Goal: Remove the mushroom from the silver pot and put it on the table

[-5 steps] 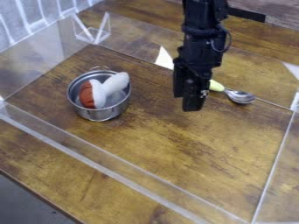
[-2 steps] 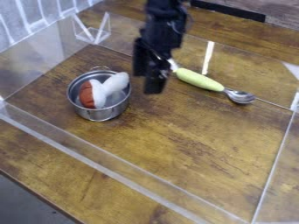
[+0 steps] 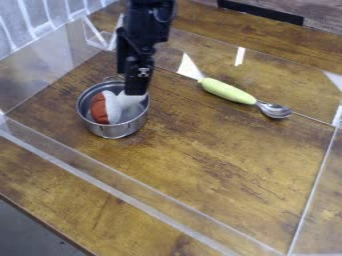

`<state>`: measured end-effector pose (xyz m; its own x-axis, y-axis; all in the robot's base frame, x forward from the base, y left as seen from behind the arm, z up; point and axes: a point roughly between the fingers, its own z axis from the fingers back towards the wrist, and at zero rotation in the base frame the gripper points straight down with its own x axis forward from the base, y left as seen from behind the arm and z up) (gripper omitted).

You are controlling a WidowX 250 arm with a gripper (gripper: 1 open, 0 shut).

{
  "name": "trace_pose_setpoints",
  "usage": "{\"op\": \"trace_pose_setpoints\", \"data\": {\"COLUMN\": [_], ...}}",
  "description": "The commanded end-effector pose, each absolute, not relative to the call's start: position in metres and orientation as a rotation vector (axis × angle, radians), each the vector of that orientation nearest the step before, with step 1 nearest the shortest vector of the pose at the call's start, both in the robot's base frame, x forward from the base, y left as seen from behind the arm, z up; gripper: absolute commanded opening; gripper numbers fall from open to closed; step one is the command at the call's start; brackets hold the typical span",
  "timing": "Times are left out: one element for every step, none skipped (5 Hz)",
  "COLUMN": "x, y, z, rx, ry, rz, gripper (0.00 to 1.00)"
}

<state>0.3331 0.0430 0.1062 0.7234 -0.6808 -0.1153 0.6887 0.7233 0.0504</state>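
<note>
One toy mushroom (image 3: 118, 103), red-brown cap down and thick white stem leaning up to the right, lies inside the small shiny silver pot (image 3: 112, 110) on the left of the dark brown plank table (image 3: 214, 160). Directly above the pot's right rim hangs the black gripper (image 3: 135, 82), pointing down, jaws spread and holding nothing; its tips overlap the stem's top, so contact is hard to judge. Bare planks stretch broadly in front and to the right, bounded by clear acrylic walls (image 3: 147, 205). Farther right lies a metal spoon with a thick yellow-green handle.
</note>
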Motion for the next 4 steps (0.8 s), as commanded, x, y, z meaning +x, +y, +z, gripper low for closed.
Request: {"op": "trace_pose_setpoints", "data": {"x": [0.331, 0.334, 0.338, 0.339], "y": [0.056, 0.061, 0.066, 0.065], "z": [0.131, 0.116, 0.101, 0.094], "rx": [0.148, 0.151, 0.153, 0.146], "ry": [0.004, -0.007, -0.02, -0.026], "rz": [-0.792, -0.827, -0.864, -0.82], "gripper": [1.0, 1.0, 1.0, 1.0]}}
